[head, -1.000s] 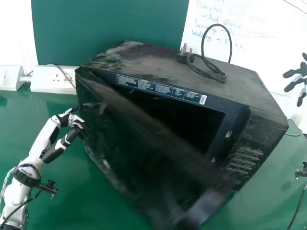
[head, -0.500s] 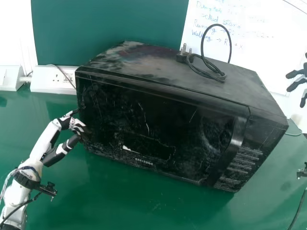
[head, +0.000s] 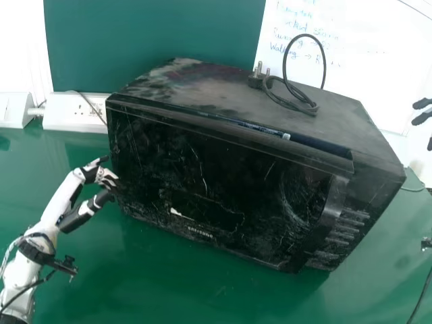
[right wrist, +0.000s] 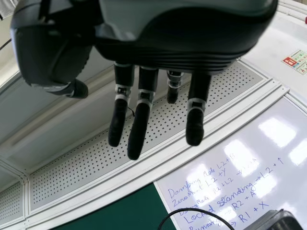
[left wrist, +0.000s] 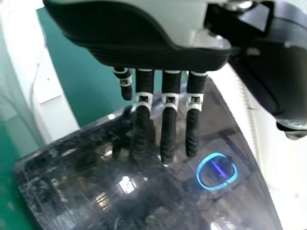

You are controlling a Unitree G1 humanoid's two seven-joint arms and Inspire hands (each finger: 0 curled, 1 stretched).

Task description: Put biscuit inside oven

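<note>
My left hand (head: 104, 177) was open wide against the black oven (head: 202, 169), mid-frame on the green table (head: 169, 287), my right hand (head: 423, 104) wide at the right edge, a whiteboard (head: 364, 74) upper right.

The left arm (head: 50, 210) is wearing a smooth white shell with black parts. A black clamp (head: 32, 251) is circling it, and a thin black cable (head: 25, 291) is running along. The left hand (head: 102, 177) is showing a pale grey cover with a black, ribbed border; its slim black fingers (left wrist: 169, 136) are bearing white bands with small dark squares. The right hand (head: 422, 117) is having similar colours, and its black thumb (right wrist: 53, 55) is looking quite thick.
</note>
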